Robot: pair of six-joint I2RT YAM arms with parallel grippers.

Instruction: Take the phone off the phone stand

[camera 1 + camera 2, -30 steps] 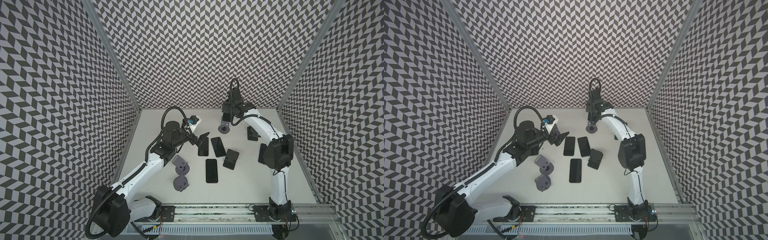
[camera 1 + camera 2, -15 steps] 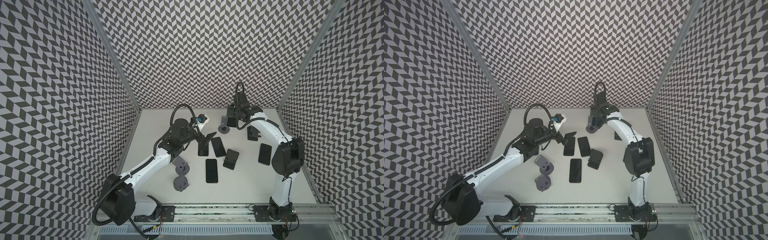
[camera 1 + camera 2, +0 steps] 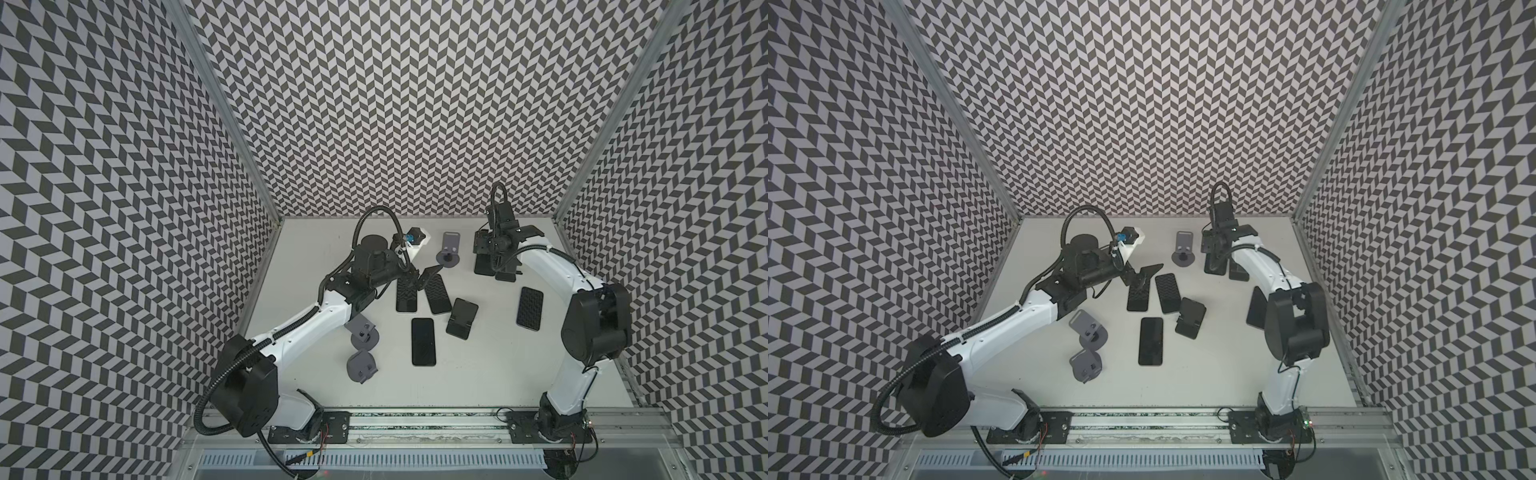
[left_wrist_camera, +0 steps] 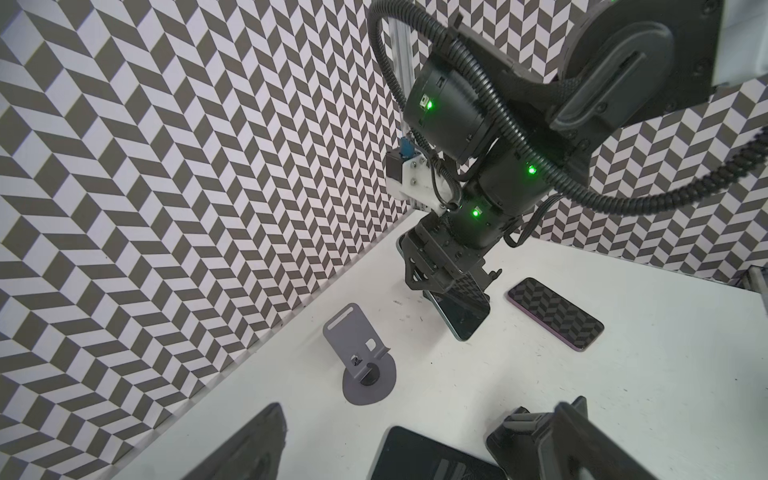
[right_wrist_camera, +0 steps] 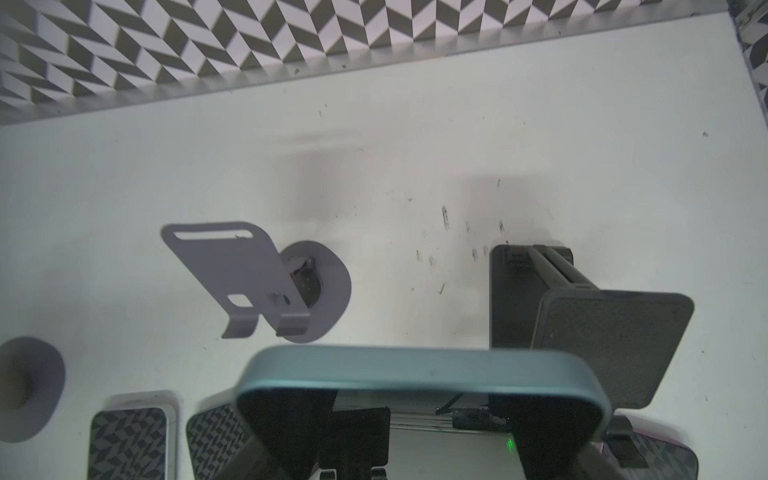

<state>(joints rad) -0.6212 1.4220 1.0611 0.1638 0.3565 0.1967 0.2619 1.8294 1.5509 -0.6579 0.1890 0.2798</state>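
Note:
The phone point(image 5: 415, 370), dark with a teal rim, hangs upright in my right gripper point(image 5: 415, 419), which is shut on it. In both top views this gripper point(image 3: 485, 254) point(image 3: 1213, 253) stands at the back right, beside the phone stand point(image 3: 574, 249) point(image 3: 1183, 249). That grey stand point(image 5: 249, 278) point(image 4: 361, 357) holds nothing. The left wrist view shows the held phone point(image 4: 461, 316) tilted, its lower end close to the table. My left gripper point(image 3: 419, 277) point(image 4: 424, 415) is open above a flat phone point(image 4: 428, 457).
Several phones point(image 3: 424, 340) point(image 3: 530, 307) lie flat mid-table. A black stand point(image 3: 507, 272) point(image 5: 582, 324) stands right beside the right gripper, another point(image 3: 461, 318) in the middle. Two grey stands point(image 3: 363, 332) point(image 3: 361, 365) sit under the left arm.
My right gripper has carried the phone to the right, off the grey stand, which now stands bare. The left arm has reached further toward the middle, still open.

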